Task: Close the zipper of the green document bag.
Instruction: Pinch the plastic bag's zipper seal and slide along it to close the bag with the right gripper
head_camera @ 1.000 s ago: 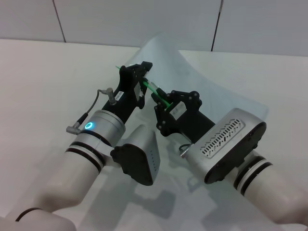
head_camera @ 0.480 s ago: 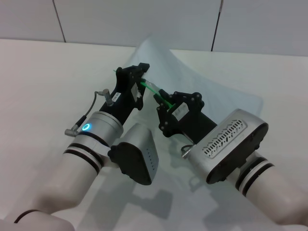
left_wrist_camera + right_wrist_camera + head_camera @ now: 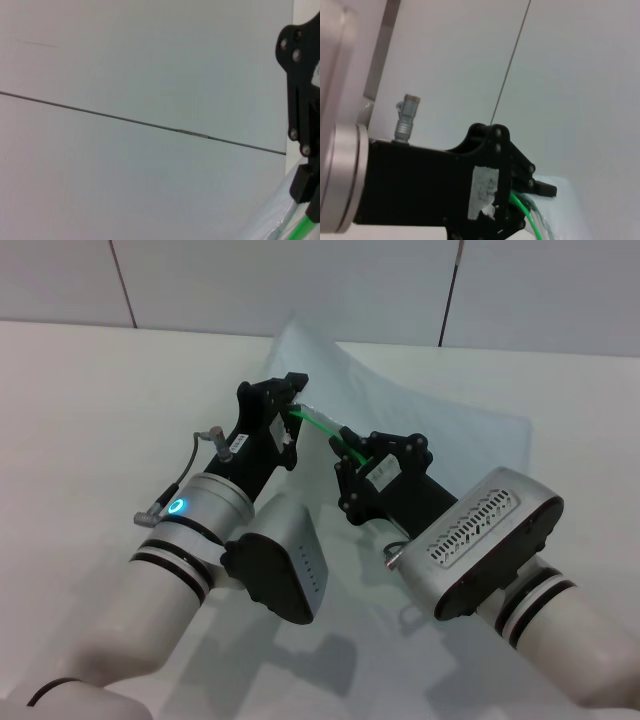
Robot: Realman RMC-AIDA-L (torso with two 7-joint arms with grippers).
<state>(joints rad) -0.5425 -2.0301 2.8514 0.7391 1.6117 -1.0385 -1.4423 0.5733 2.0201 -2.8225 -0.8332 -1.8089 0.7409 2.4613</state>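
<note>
White worktop (image 3: 90, 410) fills the head view, with a panelled wall across the top of the frame. Near the centre, 2 end effectors hold 1 green document bag (image 3: 440, 430) lifted off the surface. The right end effector (image 3: 352, 450) is clamped on the zipper (image 3: 322, 426), and the left end effector (image 3: 292, 400), upper left of it, is clamped on the same strip. Beyond them the bag slopes toward the upper right. The right wrist view alone shows the left end effector's side (image 3: 515, 192); the left wrist view shows mostly wall.
</note>
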